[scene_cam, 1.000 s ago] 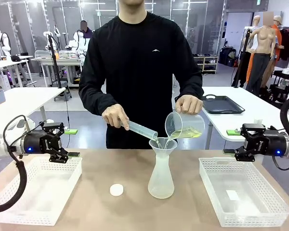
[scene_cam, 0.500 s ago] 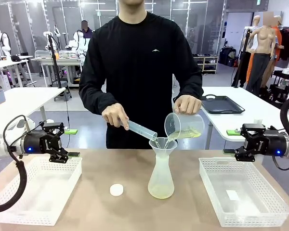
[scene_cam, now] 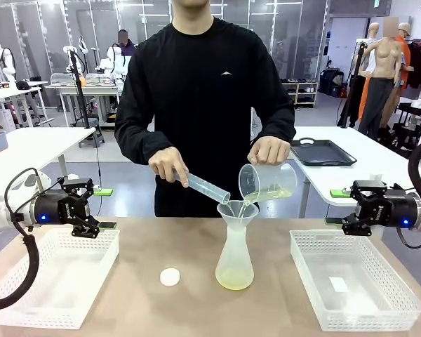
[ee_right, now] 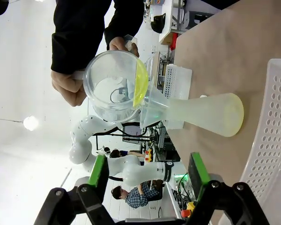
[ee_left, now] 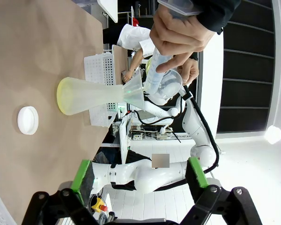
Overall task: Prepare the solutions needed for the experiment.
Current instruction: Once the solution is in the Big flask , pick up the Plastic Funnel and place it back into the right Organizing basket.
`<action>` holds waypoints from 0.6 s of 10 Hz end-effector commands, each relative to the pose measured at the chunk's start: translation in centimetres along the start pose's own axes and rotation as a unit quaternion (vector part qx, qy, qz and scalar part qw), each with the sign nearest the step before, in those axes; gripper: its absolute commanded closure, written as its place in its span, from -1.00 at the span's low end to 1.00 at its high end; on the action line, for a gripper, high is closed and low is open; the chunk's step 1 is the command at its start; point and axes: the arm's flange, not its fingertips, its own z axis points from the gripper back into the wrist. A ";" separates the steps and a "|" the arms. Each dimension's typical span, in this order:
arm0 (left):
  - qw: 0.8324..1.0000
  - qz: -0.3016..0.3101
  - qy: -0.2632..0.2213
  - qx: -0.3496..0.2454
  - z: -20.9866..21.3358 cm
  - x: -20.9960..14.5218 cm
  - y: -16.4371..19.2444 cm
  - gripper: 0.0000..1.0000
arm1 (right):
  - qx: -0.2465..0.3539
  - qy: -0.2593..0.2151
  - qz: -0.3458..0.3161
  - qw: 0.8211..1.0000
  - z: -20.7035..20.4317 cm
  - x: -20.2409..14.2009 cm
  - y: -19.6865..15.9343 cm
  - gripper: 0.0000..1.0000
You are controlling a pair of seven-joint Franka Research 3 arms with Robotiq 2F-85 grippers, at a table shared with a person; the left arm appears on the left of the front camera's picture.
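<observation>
Left gripper [scene_cam: 105,208] hangs spread and empty by its basket [scene_cam: 63,274]; one hand [scene_cam: 170,166] grips a tube [scene_cam: 207,188], the other hand [scene_cam: 269,150] tips a cup [scene_cam: 268,182] – yellow-green liquid [scene_cam: 234,281] pools in the upright flask [scene_cam: 234,246], midway between both arms – right gripper [scene_cam: 335,207] likewise spread and empty

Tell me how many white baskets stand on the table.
2. The left basket stands at the left end of the table, the right basket at its right end. No third seems hidden.
</observation>
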 end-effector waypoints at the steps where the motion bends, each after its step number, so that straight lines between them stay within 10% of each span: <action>1: 1.000 -0.010 -0.009 -0.004 -0.1 0.1 -0.1 -1.00 | -0.004 0.001 -0.001 1.000 0.1 0.2 0.1 -0.73; 6: 1.000 -0.010 -0.009 -0.004 -0.1 0.1 -0.1 -1.00 | -0.004 0.001 -0.001 1.000 0.1 0.2 0.1 -0.73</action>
